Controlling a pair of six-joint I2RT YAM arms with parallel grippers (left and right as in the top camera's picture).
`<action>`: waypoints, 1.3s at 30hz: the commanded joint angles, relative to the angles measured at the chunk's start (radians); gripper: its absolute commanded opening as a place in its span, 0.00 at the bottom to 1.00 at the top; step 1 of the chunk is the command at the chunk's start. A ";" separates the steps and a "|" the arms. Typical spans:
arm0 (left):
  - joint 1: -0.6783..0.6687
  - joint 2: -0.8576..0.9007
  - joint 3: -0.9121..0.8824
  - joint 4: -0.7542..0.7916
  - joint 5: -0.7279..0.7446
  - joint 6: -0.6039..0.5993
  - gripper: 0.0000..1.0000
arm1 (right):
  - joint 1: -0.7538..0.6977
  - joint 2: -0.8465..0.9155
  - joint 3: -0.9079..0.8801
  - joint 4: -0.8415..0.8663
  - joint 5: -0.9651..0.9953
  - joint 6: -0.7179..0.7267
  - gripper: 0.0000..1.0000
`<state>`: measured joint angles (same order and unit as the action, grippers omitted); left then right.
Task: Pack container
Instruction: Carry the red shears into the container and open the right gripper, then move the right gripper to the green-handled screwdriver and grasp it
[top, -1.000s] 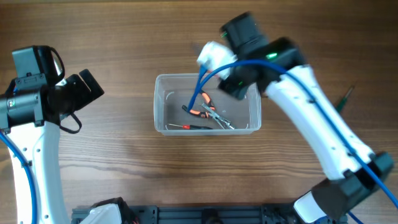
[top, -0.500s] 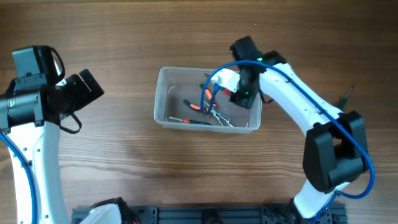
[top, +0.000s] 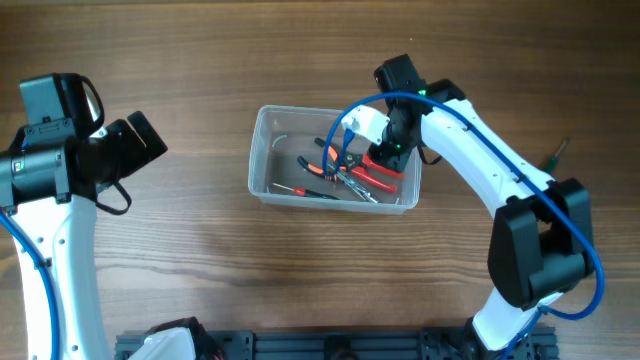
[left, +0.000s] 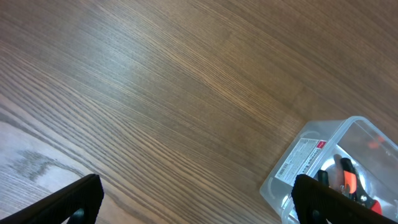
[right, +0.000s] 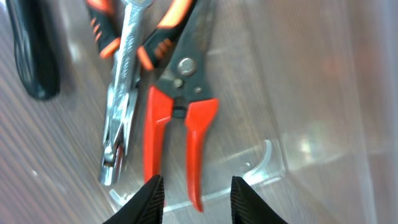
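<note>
The clear plastic container (top: 262, 160) stands at the table's middle and holds several hand tools. Red-handled pliers (top: 380, 172) lie at its right end; in the right wrist view (right: 180, 118) they lie beside a metal wrench (right: 121, 99) and orange-grip pliers (right: 163, 31). My right gripper (right: 194, 199) is open and empty, just above the red handles inside the container (right: 311, 112). My left gripper (left: 193, 199) is open and empty over bare table, left of the container (left: 311, 162).
A dark tool with a green handle (top: 555, 155) lies on the table at the far right. A black screwdriver handle (right: 31, 50) lies in the container's left part. The arms' black base rail (top: 330, 345) runs along the front edge.
The right arm swung down into the container with the red-handled pliers. Its gripper opened and the pliers now lie at the container's right end. The left arm has not moved.
</note>
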<state>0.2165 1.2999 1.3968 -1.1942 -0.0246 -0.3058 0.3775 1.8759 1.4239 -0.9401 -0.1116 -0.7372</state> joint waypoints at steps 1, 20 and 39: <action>0.005 0.006 0.014 0.000 0.005 -0.013 1.00 | -0.014 -0.084 0.146 -0.018 0.037 0.296 0.37; 0.004 0.006 0.014 0.001 0.005 -0.013 1.00 | -0.955 -0.188 0.017 -0.108 0.103 1.184 1.00; 0.004 0.006 0.014 0.001 0.005 -0.017 1.00 | -0.873 0.073 -0.041 0.087 0.127 0.947 0.99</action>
<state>0.2165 1.2999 1.3968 -1.1942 -0.0246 -0.3058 -0.5488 1.9430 1.3838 -0.8680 0.0006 0.2607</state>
